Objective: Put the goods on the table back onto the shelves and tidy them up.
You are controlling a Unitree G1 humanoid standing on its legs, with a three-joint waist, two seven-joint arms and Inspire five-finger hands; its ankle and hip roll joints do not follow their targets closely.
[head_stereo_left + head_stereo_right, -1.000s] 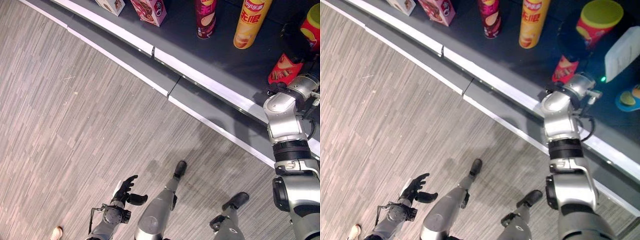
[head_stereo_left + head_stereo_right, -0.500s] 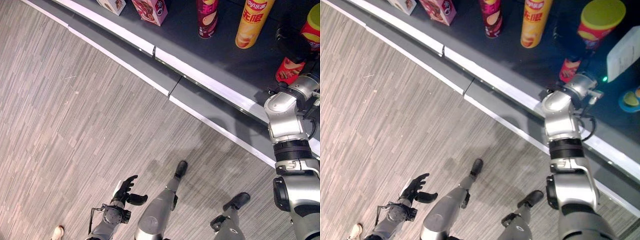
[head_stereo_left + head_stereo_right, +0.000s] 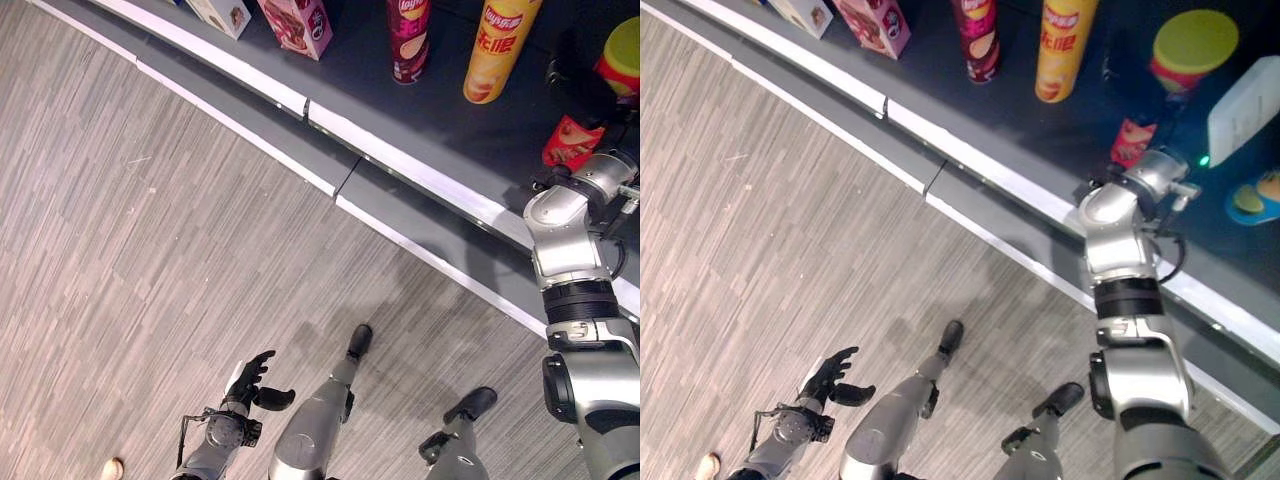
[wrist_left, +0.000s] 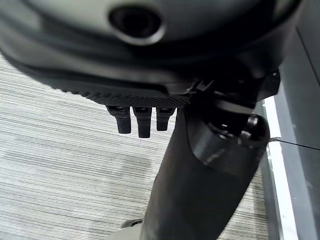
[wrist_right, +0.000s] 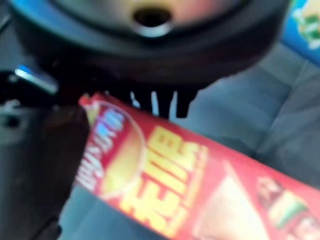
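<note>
My left hand (image 3: pixel 250 384) hangs low by my side, over the floor, with its fingers (image 4: pixel 139 120) loose and spread and the thumb sticking out. My right arm (image 3: pixel 1118 262) reaches far up and forward, nearly straight. My right hand (image 5: pixel 150 65) is at its end, and I cannot make out its fingers.

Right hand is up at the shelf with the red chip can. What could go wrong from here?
The red can stands on the dark shelf, with the right hand open beside it; bumped by the hand, it may topple. The yellow can and the maroon can stand to its left, so a sideways swing of the arm could knock them over. The left hand hangs open over the floor, too far to steady anything.
</note>
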